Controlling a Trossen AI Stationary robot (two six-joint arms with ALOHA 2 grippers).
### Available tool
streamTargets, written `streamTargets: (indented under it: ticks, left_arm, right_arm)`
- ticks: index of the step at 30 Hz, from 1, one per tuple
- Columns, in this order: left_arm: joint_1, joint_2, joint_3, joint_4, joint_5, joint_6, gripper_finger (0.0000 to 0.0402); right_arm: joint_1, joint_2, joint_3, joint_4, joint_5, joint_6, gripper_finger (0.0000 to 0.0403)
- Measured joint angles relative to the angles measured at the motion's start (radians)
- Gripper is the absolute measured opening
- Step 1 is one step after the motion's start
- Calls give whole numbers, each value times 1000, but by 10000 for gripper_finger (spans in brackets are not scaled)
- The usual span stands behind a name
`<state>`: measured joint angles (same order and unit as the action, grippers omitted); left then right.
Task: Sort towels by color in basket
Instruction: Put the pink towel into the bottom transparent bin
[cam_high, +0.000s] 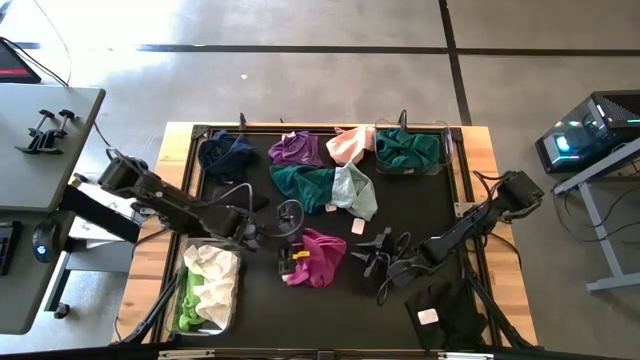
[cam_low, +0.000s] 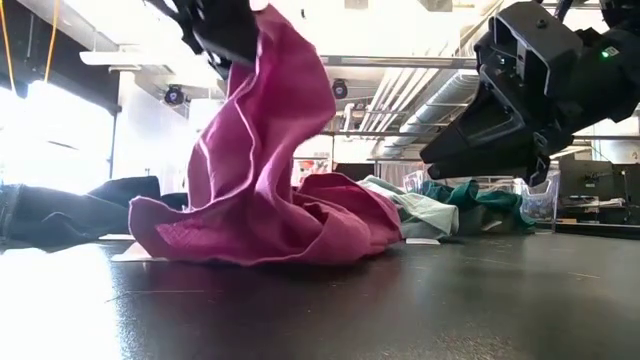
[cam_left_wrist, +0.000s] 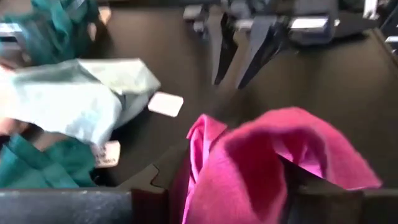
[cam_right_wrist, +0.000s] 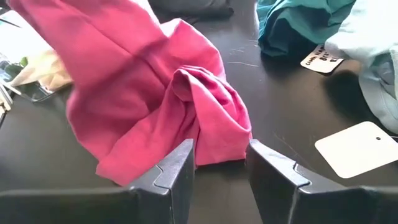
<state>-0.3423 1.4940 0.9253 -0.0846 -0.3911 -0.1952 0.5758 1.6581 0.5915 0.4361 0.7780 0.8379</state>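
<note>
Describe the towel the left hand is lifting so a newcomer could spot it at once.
Start at the black mat covering the table, then find its front middle, between the two arms. There the left hand pinches up one edge of a magenta towel, the rest still on the mat. It is the only magenta cloth; its neighbours are teal and mint.

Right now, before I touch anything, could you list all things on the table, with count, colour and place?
navy towel: one, back left
purple towel: one, back row
pink towel: one, back row
teal towels: two, one centre, one in the back-right basket
mint towel: one, centre
magenta towel: one, front centre
white towel: one, front-left basket
lime towel: one, same basket
black towels: two, one front right, one in front of the navy towel
baskets: two, clear
paper tags: at least two, white
left gripper: holding the magenta towel
right gripper: open, beside it
</note>
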Motion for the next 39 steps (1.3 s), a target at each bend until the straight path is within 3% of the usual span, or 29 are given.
streamTargets:
  ticks: [7, 11, 14, 20, 24, 29, 33, 37, 39]
  left_arm:
    - [72, 137, -1, 25, 124, -80, 118]
    - [126, 134, 0, 9, 280, -84, 131]
    - [166, 105, 43, -104, 365, -81, 152]
    - [195, 80, 280, -589, 301, -11, 171]
    - [180, 77, 381, -666, 194, 40, 172]
    - [175, 86, 329, -545, 109, 90, 172]
    - [180, 102, 151, -263, 54, 21, 171]
    - [144, 155, -51, 148, 193, -38, 159]
    - [126, 194, -112, 269, 233, -45, 150]
  right_arm:
    - [0, 0, 0, 3, 3, 0, 138]
    - [0, 0, 0, 3, 12, 0, 138]
    - [0, 0, 0, 3, 14, -1, 138]
    - [0, 0, 0, 2, 34, -8, 138]
    - [0, 0, 0, 1, 38, -8, 138]
    - [0, 0, 0, 1, 38, -3, 138]
    - [0, 0, 0, 1, 37, 0, 138]
    - [0, 0, 0, -1, 37, -1, 138]
    - [0, 0, 0, 0, 41, -5, 138]
